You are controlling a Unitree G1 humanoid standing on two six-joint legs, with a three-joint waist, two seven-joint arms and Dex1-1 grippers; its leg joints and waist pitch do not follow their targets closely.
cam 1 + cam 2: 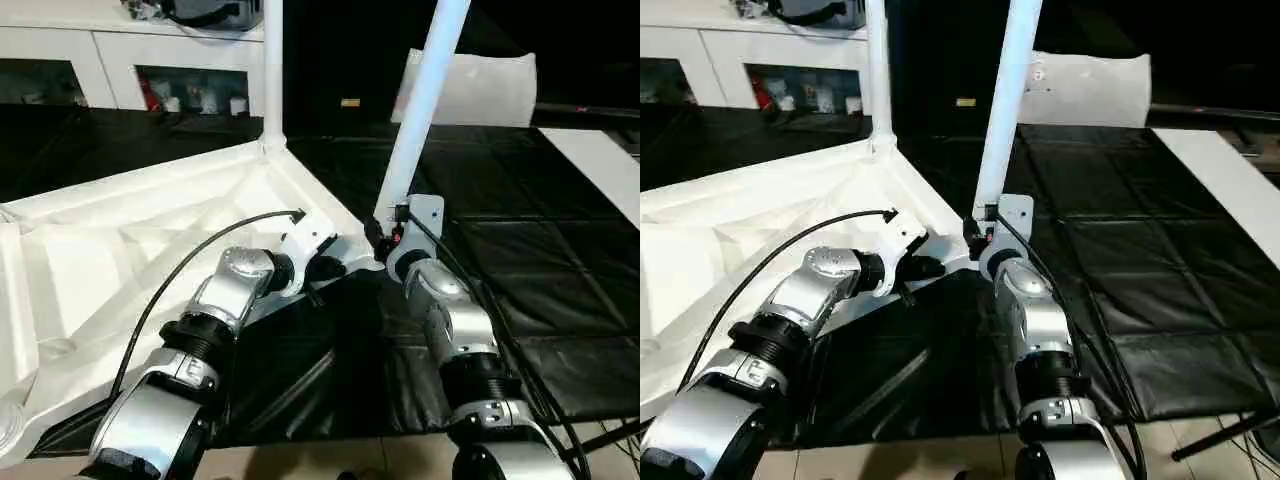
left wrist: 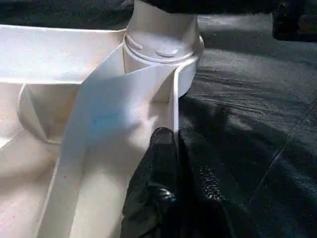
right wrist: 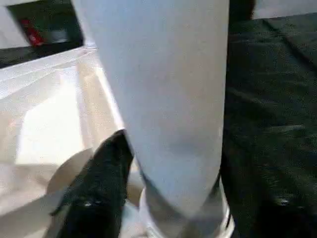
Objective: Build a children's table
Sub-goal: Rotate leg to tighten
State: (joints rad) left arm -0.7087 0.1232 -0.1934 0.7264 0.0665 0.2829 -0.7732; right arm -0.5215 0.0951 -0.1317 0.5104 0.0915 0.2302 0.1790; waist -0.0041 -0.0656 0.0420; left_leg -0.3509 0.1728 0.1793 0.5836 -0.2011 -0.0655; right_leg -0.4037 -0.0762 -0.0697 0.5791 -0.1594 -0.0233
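left gripper: pinched shut on tabletop rim, frame centre
right gripper: fingers around tilted leg, centre-right
far leg: upright, top centre

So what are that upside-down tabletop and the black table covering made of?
The tabletop looks like moulded white plastic: smooth, slightly glossy, with thin ribs cast in. The table covering seems a thin black fabric or plastic sheet, with creased squares and a soft sheen; which exactly is unclear.

leaning leg blocking corner socket, black sheet open
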